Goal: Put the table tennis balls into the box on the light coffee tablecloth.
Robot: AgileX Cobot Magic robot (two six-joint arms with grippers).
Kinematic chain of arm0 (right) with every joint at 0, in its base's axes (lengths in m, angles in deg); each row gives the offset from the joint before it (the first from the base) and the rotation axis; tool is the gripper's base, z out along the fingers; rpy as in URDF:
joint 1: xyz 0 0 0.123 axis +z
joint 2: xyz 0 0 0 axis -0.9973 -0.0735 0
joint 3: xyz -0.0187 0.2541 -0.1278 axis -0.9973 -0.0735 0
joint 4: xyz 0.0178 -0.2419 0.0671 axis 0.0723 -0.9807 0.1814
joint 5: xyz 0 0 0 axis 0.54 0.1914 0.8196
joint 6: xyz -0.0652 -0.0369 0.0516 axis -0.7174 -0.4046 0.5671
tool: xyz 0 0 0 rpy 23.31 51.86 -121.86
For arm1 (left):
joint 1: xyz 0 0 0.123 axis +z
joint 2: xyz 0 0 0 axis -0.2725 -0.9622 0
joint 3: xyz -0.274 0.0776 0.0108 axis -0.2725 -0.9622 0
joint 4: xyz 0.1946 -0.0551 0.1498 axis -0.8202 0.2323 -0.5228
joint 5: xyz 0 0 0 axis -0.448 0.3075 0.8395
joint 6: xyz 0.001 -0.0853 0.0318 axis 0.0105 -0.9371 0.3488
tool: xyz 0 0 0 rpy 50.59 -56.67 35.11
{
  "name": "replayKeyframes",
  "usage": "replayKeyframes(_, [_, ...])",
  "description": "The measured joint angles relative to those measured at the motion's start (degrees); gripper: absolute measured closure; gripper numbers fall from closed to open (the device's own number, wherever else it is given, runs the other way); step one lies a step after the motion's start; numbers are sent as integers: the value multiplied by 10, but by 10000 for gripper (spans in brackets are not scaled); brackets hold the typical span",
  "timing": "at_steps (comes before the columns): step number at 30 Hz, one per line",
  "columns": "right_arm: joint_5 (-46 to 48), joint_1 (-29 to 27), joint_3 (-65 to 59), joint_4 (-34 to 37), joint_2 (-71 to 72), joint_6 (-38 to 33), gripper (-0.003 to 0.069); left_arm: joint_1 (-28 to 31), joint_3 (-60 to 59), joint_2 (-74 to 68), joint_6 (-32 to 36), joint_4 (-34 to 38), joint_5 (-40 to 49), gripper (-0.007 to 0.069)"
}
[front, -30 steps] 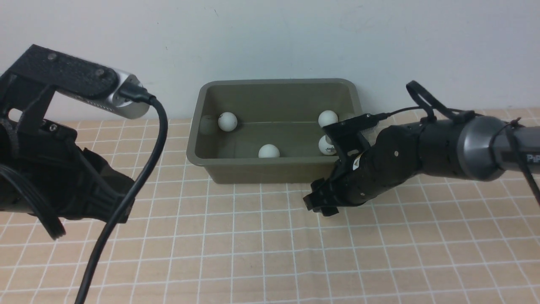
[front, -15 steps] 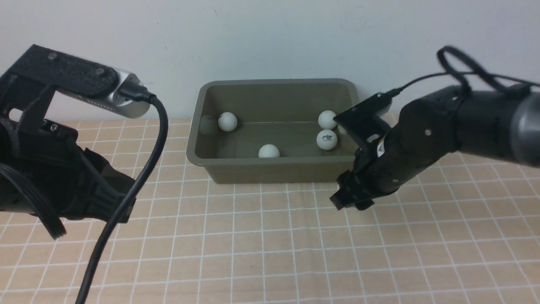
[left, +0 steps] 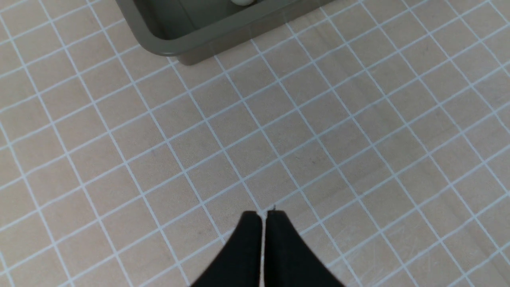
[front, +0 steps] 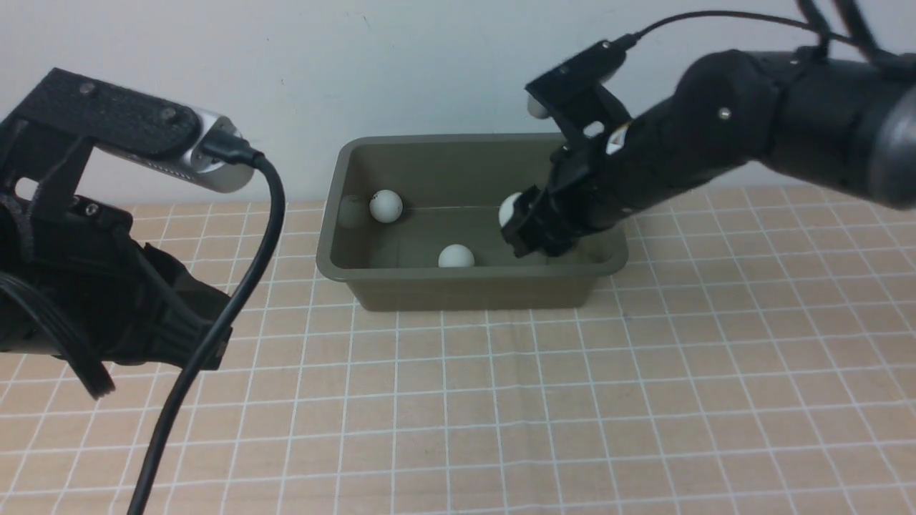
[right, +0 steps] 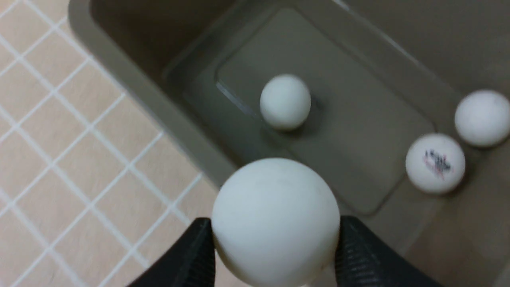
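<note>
A small white matte plastic ball (right: pixel 275 219) is gripped between the fingers of the right gripper (front: pixel 528 230) and held over the right part of the rectangular olive-green plastic tub (front: pixel 465 290). The tub is set on the pale peach-tan cloth (front: pixel 501 400) with a white grid. Loose white balls are seen on the tub floor: one far left (front: pixel 386 206), one by the front wall (front: pixel 456 255), and two close together, one logo-printed (right: pixel 435 162). The left gripper (left: pixel 263 217) is pressed closed, empty, above bare cloth, apart from the tub.
</note>
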Motion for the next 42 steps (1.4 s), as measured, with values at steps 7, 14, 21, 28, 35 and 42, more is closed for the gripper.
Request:
replayKeyframes(7, [64, -2, 127, 1, -101, -32, 285, 0, 0, 0, 0, 0, 20, 662])
replayKeyframes(14, [131, -11, 156, -76, -101, -6, 145, 0, 0, 0, 0, 1, 30, 662])
replayKeyframes(21, [180, -49, 159, -229, -14, 73, 201, 0, 0, 0, 0, 1, 28, 662])
replayKeyframes(28, [185, -95, 160, -260, 150, 136, 343, 0, 0, 0, 0, 1, 11, 662])
replayKeyframes(35, [181, -95, 159, -194, 254, 121, 531, 0, 0, 0, 0, 2, -16, 662])
replayKeyframes(42, [180, -95, 66, -157, 385, 100, 649, 0, 0, 0, 0, 2, -17, 662])
